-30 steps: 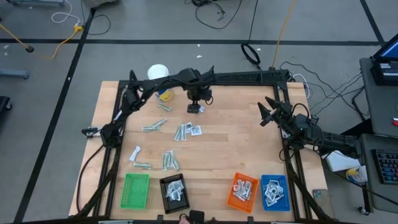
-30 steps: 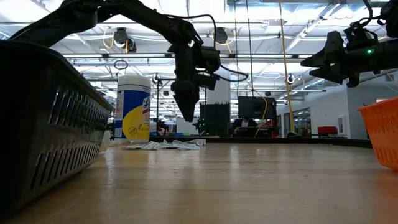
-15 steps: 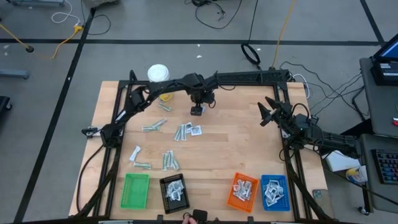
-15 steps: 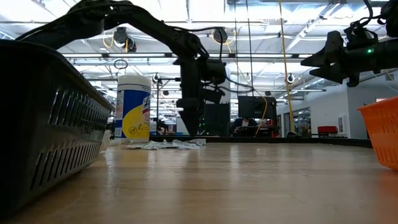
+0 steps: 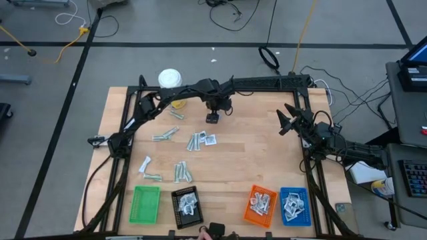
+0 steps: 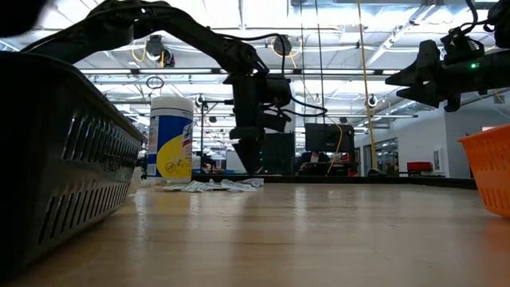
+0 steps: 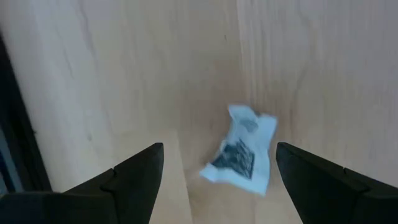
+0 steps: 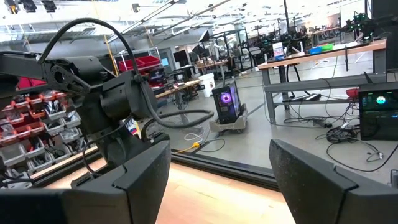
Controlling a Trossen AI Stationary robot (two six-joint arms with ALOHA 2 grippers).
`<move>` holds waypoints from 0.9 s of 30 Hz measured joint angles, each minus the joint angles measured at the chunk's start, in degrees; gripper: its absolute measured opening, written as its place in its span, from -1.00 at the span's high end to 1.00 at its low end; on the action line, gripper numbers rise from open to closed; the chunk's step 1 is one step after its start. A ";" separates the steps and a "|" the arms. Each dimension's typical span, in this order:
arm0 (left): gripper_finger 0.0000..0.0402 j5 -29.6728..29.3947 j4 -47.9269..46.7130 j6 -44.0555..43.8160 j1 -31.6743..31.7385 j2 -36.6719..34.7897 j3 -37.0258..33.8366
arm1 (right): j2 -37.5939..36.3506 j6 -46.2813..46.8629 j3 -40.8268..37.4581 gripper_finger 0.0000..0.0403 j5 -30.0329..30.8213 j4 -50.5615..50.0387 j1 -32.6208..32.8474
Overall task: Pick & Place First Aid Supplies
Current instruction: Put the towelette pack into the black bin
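Wooden and pale, the bench carries everything, framed at its back and sides by black rails. Two dark arms reach over it: the left arm stretches from the left rail toward the back centre, and the right arm waits at the right edge. Along the near edge sit four trays, the green tray bare of packets as far as the high view shows, the black tray, orange tray and blue tray each holding a heap of pale packets. A tall white bottle with a yellow label stands at the back left corner. The left end effector points straight down at the boards behind the central scatter, its fingers spread wide with nothing between them; its wrist view shows one crumpled white sachet with dark print lying flat on the wood between the two fingers and touching neither. The right end effector hangs above the right side with its fingers also spread and nothing held. Loose first aid supplies lie in small clusters across the left-centre of the bench, grey-green strips mixed with square white sachets, some just beside each other, others well apart.
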 joint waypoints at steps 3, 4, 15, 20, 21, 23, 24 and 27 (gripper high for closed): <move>-0.57 3.27 1.31 -1.20 0.39 0.00 0.00 | 0.01 0.00 0.01 -0.33 0.01 -0.01 -0.01; -0.57 4.20 1.27 -1.43 0.56 0.00 0.00 | 0.00 0.00 0.01 -0.33 0.01 0.00 -0.01; -0.57 11.57 -3.91 -1.36 4.02 0.00 0.02 | 0.02 0.00 0.01 -0.33 0.01 0.00 -0.01; -0.57 14.95 -5.96 2.37 5.16 0.00 0.02 | 0.00 0.00 -0.01 -0.33 0.01 -0.02 0.01; -0.57 15.03 -6.31 3.32 5.35 0.00 0.02 | 0.01 0.00 0.01 -0.33 0.00 -0.01 0.00; -0.57 15.08 -6.37 4.64 5.84 0.00 0.02 | 0.02 0.00 0.01 -0.33 0.01 0.00 -0.01; -0.57 15.15 -6.06 4.93 6.06 0.00 0.02 | 0.02 0.00 0.00 -0.33 0.00 -0.02 0.00; -0.57 15.15 -4.78 4.57 6.50 0.00 0.08 | 0.02 0.00 0.01 -0.33 0.01 -0.01 0.00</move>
